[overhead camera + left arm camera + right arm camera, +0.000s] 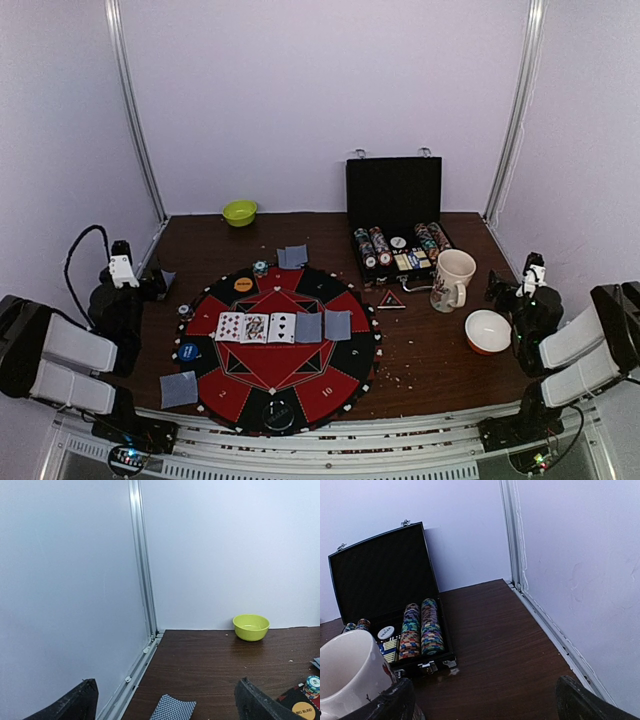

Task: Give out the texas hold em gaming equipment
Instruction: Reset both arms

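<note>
While the left gripper [167, 702] and right gripper [485, 700] both gape empty, 5 cards [283, 327] lie mid-frame on the mat [330, 392]. Chips [375, 246] sit in the case [392, 190], upper right, and both arms stay at the sides.

I count, centre of frame: three face-up cards [255, 327], two face-down cards [309, 327]. Elsewhere three more grey backs [179, 389], stacking unclear. One orange disc [243, 285], one blue disc [189, 351], one triangle [391, 299], one mug [452, 280], one green bowl [239, 212], one orange bowl [488, 331], one case [394, 195].
</note>
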You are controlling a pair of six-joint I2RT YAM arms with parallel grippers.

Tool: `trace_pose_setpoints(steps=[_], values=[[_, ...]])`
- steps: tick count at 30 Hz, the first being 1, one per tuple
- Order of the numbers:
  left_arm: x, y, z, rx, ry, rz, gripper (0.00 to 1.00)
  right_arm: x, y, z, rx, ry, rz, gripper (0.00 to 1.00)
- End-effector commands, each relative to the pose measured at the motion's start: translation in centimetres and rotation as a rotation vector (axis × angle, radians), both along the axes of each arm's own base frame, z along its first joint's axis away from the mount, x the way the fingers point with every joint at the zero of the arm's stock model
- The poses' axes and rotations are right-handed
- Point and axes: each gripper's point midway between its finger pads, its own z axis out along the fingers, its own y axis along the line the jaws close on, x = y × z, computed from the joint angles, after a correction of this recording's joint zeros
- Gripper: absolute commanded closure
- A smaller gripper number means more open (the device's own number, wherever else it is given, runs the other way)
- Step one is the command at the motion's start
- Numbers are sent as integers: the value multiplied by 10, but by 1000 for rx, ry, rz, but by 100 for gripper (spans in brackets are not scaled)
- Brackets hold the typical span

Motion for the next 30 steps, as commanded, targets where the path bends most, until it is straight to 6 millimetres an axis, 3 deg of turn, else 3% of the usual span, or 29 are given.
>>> trace_pose_setpoints(steps=[1,5,12,17,27,30], values=[[-4,-11,-2,40,-11,-19,2,19,12,31,-32,-115,86,0],[-16,-7,-9,46,-77,0,2,28,16,15,-39,-84,109,0],[6,-11,-18,65,-19,1,2,40,15,13,-34,-63,111,0],[39,-12,-34,66,100,-4,2,44,15,9,-40,-36,111,0],[40,-8,-43,48,133,-4,2,45,16,8,-41,-29,113,0],[46,-9,-33,45,106,-4,2,46,16,7,-44,-25,113,0]])
